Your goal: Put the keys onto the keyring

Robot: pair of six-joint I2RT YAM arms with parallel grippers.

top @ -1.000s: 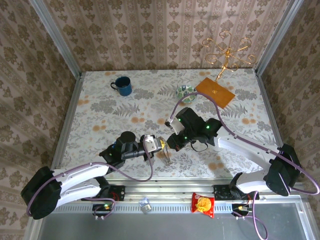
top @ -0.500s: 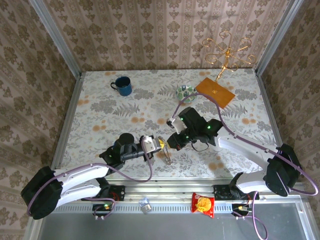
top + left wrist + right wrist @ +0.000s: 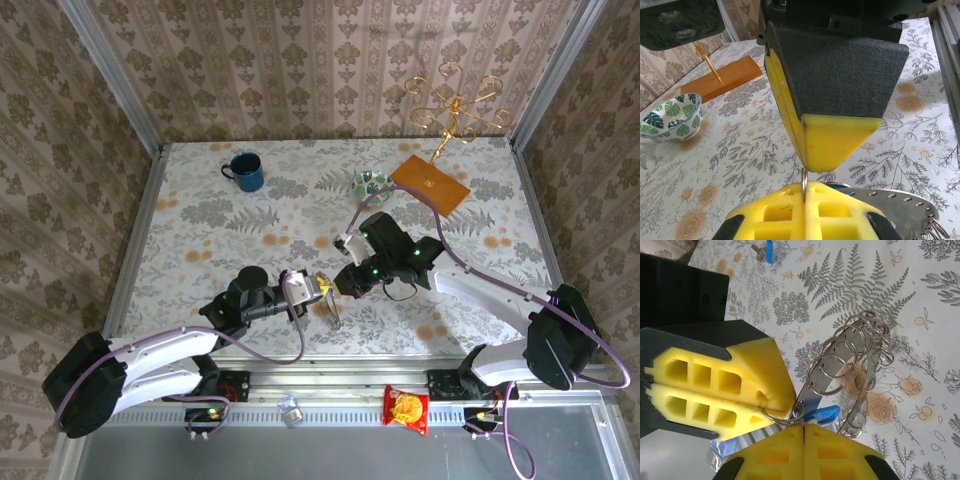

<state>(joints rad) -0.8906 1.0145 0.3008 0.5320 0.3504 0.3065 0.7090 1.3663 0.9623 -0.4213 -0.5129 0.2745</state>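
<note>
Evidently left tool [image 3: 784,404] and right tool [image 3: 804,429] are closed on the keyring [image 3: 815,387] loop [image 3: 776,419], presumably steadied for key [image 3: 824,414] threading.

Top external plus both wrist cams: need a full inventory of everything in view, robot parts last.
keyring: 1, grey metal band with small wire loops, held up at table centre
keys: 2, blue heads; one against the keyring, one lying on the table
mug: 1, dark blue, far left
bowl: 1, green leaf pattern, far centre
wooden board: 1, orange, right of the bowl
stand: 1, gold, rising from the board
snack packet: 1, red, on the near rail
table: 1, floral top
left gripper: 1, yellow pads, shut on a keyring loop
right gripper: 1, yellow pads, shut on the same loop
</note>
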